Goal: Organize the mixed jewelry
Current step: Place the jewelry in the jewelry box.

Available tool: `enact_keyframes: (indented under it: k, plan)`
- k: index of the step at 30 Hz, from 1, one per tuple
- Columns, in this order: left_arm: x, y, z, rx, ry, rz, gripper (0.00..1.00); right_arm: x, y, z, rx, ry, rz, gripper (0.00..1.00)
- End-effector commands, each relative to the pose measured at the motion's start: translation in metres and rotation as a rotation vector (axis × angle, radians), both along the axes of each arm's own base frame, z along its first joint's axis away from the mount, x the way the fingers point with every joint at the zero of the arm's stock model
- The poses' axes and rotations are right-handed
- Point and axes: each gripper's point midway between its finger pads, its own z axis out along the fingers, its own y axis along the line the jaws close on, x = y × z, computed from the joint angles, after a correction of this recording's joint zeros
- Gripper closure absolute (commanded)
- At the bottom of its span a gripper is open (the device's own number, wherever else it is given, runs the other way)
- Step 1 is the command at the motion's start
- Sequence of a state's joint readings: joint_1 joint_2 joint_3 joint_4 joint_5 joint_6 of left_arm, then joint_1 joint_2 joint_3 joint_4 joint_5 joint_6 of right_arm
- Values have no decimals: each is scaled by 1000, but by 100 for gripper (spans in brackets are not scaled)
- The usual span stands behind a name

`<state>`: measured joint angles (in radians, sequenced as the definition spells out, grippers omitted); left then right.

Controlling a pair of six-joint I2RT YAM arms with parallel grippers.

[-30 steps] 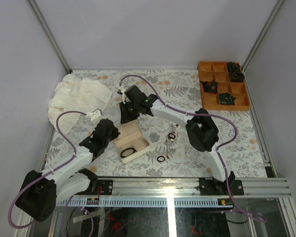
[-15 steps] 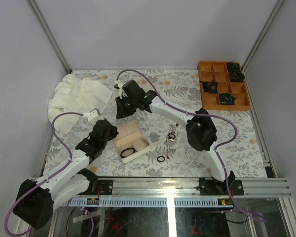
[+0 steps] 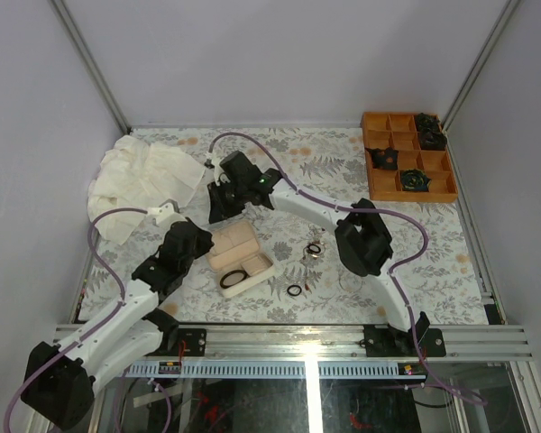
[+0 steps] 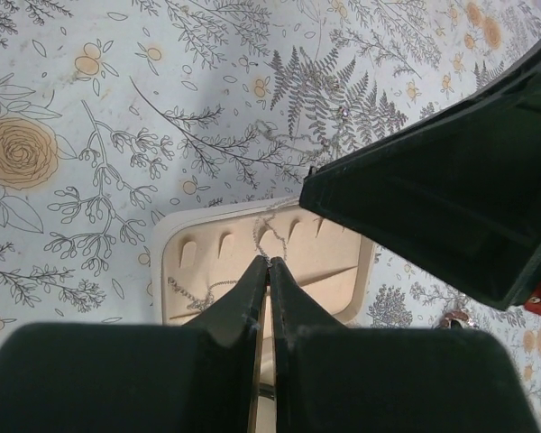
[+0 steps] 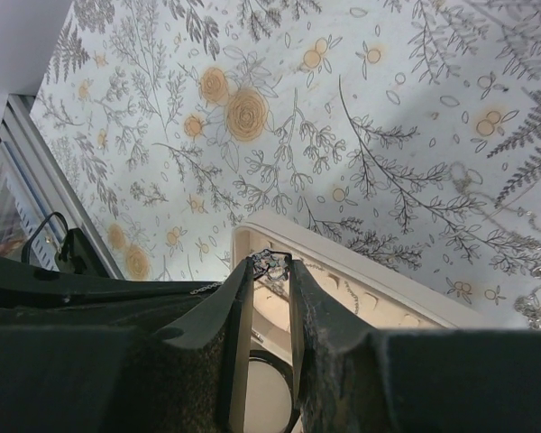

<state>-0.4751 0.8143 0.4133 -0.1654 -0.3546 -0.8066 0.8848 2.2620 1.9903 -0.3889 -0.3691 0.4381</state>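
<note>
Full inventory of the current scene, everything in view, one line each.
Jewelry box: 1, beige, open, centre-left.
Boxed ring: 1, black, in the box's near half.
Loose ring: 1, black, on the table right of the box.
Jewelry cluster: uncountable, dark and silvery, right of the box.
Chain: 1, silvery, over the box.
Tray: 1, orange, far-right corner.
Rosettes: 4, dark, in the tray.
Cloth: 1, cream, far left.
Left gripper: shut, over the box.
Right gripper: pinching the chain.

A ring [image 3: 233,278] lies in the jewelry box [image 3: 234,242], loose rings [image 3: 314,249] right of it, cloth [image 3: 144,176] behind-left, tray [image 3: 377,123] behind-right.
</note>
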Motion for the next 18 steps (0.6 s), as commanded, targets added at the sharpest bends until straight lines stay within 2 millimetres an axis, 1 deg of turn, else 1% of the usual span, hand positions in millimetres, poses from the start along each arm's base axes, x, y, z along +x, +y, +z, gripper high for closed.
enact_keyframes:
  k: [1, 11, 18]
  plan:
    - [2, 3, 14, -2, -32, 8, 100, -18, 9, 15, 49, 2, 40, 85]
    - [-1, 4, 21, -15, -45, 5, 100, -32, 12, 13, 56, 18, 60, 85]
    - [-2, 2, 24, -23, -52, -4, 100, -41, 6, 15, 53, 12, 62, 85]
